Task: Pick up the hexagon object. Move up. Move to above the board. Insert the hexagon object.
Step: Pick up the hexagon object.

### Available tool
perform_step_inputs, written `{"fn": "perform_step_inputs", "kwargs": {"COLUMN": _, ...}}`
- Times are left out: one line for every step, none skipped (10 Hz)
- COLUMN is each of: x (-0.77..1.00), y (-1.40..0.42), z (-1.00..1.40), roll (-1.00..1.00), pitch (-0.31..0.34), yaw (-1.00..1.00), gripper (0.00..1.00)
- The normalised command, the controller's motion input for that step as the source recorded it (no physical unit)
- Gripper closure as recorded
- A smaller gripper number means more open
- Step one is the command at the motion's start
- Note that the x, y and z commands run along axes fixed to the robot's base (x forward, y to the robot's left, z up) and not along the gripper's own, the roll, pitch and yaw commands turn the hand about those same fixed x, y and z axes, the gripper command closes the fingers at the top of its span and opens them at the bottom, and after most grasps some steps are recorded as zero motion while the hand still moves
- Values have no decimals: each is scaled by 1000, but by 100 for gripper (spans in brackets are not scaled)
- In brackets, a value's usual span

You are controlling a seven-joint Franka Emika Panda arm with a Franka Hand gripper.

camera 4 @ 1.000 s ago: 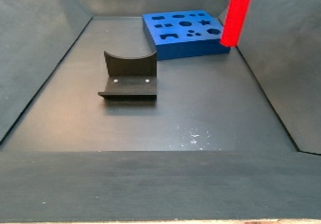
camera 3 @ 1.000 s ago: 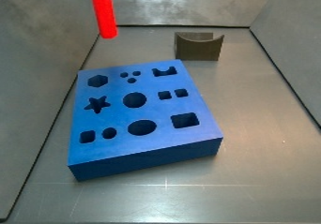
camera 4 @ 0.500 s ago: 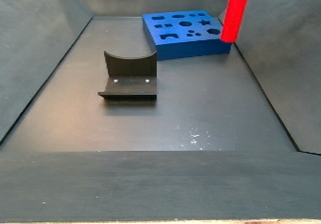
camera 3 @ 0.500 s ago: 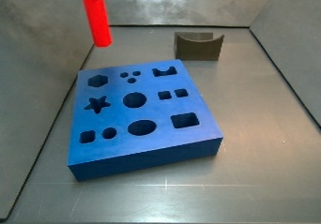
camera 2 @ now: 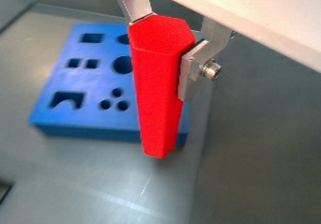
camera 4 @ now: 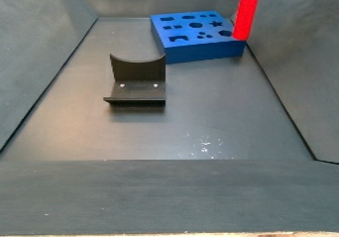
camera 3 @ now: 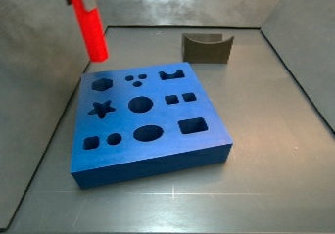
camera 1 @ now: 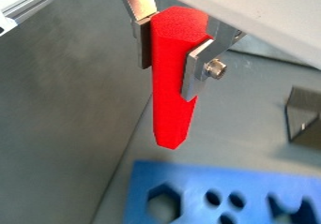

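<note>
The hexagon object is a long bright red bar hanging upright, with my gripper shut on its upper end in both wrist views. In both side views the bar hovers in the air beside one end of the board. The board is a thick blue block with star, round, square and hexagon holes; its edge lies just below the bar's tip. A silver finger presses each side of the bar.
The fixture, a dark bracket with a curved notch, stands on the grey floor away from the board and shows at a wrist view's edge. Sloped grey walls enclose the floor.
The gripper has carried the red bar sideways along the wall, closer to the blue board's end. The board and fixture have stayed put.
</note>
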Motion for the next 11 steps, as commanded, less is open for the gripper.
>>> {"fn": "perform_step_inputs", "kwargs": {"x": -69, "y": -606, "z": -131, "roll": 0, "pitch": 0, "yaw": -471, "gripper": 100}}
{"fn": "perform_step_inputs", "kwargs": {"x": 200, "y": -309, "z": 0, "roll": 23, "pitch": 0, "yaw": -77, "gripper": 100}}
{"fn": "perform_step_inputs", "kwargs": {"x": 309, "y": -360, "z": 386, "roll": -39, "pitch": 6, "yaw": -134, "gripper": 100}}
{"fn": "perform_step_inputs", "kwargs": {"x": 343, "y": -451, "z": 114, "roll": -6, "pitch": 0, "yaw": -77, "gripper": 100}}
{"fn": "perform_step_inputs", "kwargs": {"x": 94, "y": -151, "z": 0, "roll": 0, "pitch": 0, "yaw": -26, "gripper": 100}}
{"fn": "perform_step_inputs", "kwargs": {"x": 0, "y": -109, "z": -37, "roll": -39, "pitch": -6, "yaw": 0, "gripper": 100}}
{"fn": "perform_step_inputs", "kwargs": {"x": -126, "y": -469, "z": -654, "roll": -116, "pitch": -74, "yaw": -263, "gripper": 100}}
{"fn": "perform_step_inputs", "kwargs": {"x": -189, "y": -511, "z": -563, "roll": -167, "pitch": -99, "yaw": -460, "gripper": 100}}
{"fn": "perform_step_inputs", "kwargs": {"x": -74, "y": -260, "z": -120, "roll": -124, "pitch": -34, "yaw": -103, "gripper": 100}}
{"fn": "perform_step_inputs", "kwargs": {"x": 0, "y": -23, "z": 0, "roll": 0, "pitch": 0, "yaw": 0, "gripper": 100}}
{"fn": "perform_step_inputs", "kwargs": {"x": 474, "y": 0, "z": -271, "roll": -31, "pitch": 9, "yaw": -69, "gripper": 100}}
